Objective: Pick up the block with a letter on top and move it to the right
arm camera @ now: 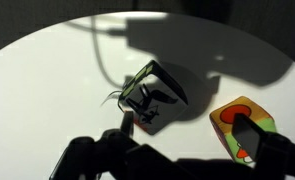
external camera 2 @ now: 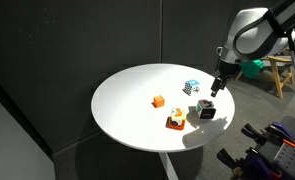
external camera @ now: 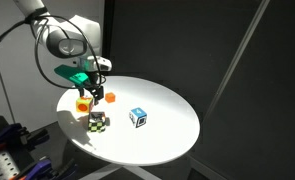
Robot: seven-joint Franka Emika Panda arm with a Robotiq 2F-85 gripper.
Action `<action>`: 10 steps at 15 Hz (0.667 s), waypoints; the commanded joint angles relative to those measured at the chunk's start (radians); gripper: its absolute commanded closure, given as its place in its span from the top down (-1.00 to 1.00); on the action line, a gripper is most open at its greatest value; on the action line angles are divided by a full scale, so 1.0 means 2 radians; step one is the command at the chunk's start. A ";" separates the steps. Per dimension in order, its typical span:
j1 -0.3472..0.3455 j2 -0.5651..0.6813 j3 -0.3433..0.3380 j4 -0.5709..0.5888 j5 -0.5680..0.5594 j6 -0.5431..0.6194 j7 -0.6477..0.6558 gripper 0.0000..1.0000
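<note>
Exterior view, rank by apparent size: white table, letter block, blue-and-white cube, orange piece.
Largest: white table.
Next: letter block and blue-and-white cube look alike; the block sits nearer the camera, so no ranking.
Smallest: orange piece.

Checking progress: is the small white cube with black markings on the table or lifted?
On the round white table. In both exterior views the white black-marked cube sits on it; the end effector hangs above, apart.
</note>
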 commanded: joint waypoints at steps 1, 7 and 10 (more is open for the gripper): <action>-0.006 0.053 0.011 0.037 0.011 0.018 0.013 1.00; -0.007 0.111 0.013 0.070 0.002 0.055 0.128 1.00; -0.001 0.125 0.005 0.078 -0.009 0.057 0.185 1.00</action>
